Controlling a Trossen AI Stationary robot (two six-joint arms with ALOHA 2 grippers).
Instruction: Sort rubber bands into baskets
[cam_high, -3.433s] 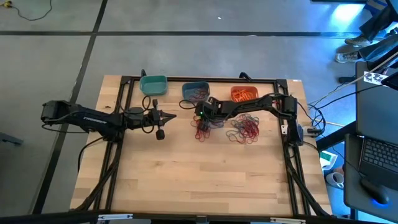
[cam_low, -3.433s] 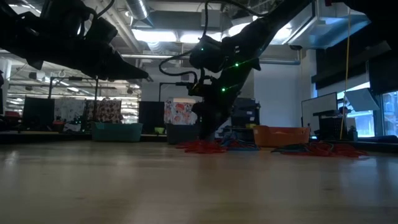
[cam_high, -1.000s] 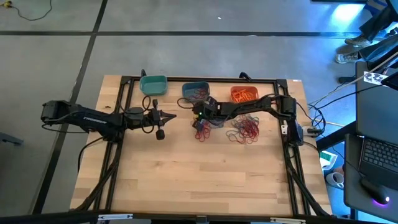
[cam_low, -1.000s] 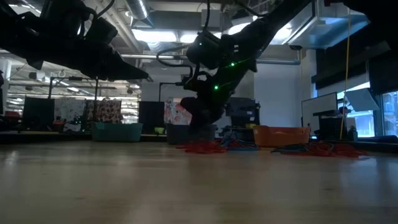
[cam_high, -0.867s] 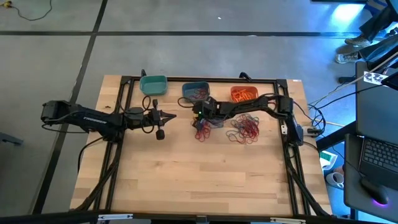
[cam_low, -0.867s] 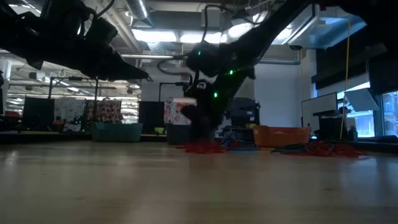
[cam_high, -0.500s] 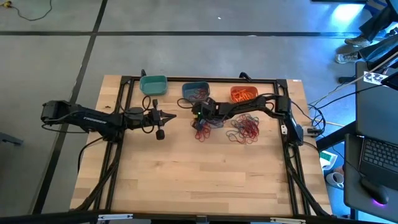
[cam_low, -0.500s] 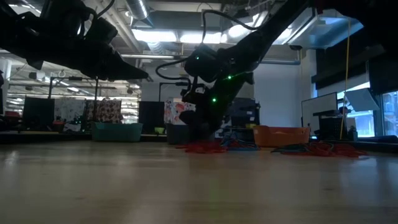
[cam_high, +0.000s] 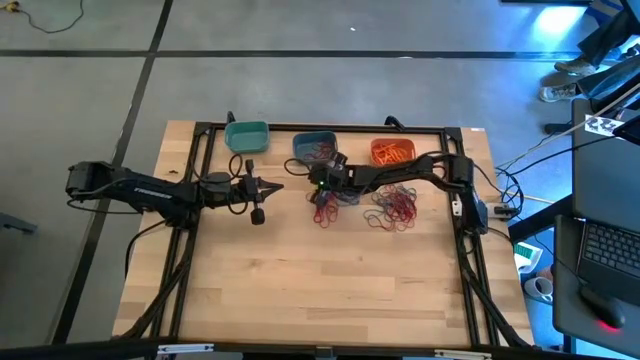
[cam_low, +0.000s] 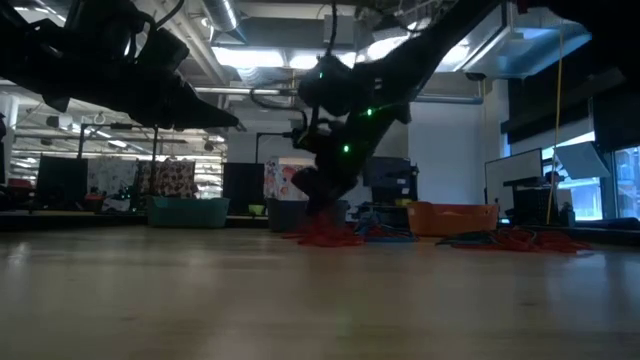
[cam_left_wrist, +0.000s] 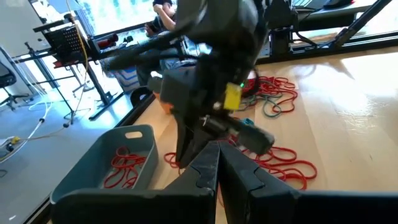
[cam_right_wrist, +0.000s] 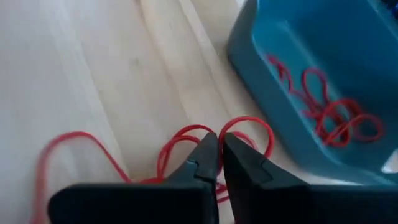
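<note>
Three baskets stand along the table's far edge: teal (cam_high: 247, 135), slate blue (cam_high: 314, 147) with red rubber bands (cam_right_wrist: 329, 118) inside, and orange (cam_high: 392, 150) with orange ones. Two heaps of loose bands lie on the wood, one mostly red (cam_high: 325, 210) and a mixed one (cam_high: 392, 205). My right gripper (cam_high: 320, 193) is down at the red heap, just in front of the blue basket (cam_right_wrist: 323, 68), shut on a red band. My left gripper (cam_high: 279, 186) hangs shut above the table to the left of it, holding nothing. My right gripper pinches a red rubber band (cam_right_wrist: 239, 121) between its two fingertips. The fingers slant down from the table's right side. Loops of the band spread out on either side of the tips and lie on the wood beside the blue basket's wall.
A black frame (cam_high: 200, 180) runs round the table's edges. A small dark part (cam_high: 257, 215) dangles below the left arm. The near half of the wooden top (cam_high: 320, 290) is bare. Beyond the right edge stand a laptop (cam_high: 605, 250) and cables.
My right gripper has swayed over the red heap, rolled a little at the wrist, and in the last half second closed on the bands. The heaps and baskets lie as before.
</note>
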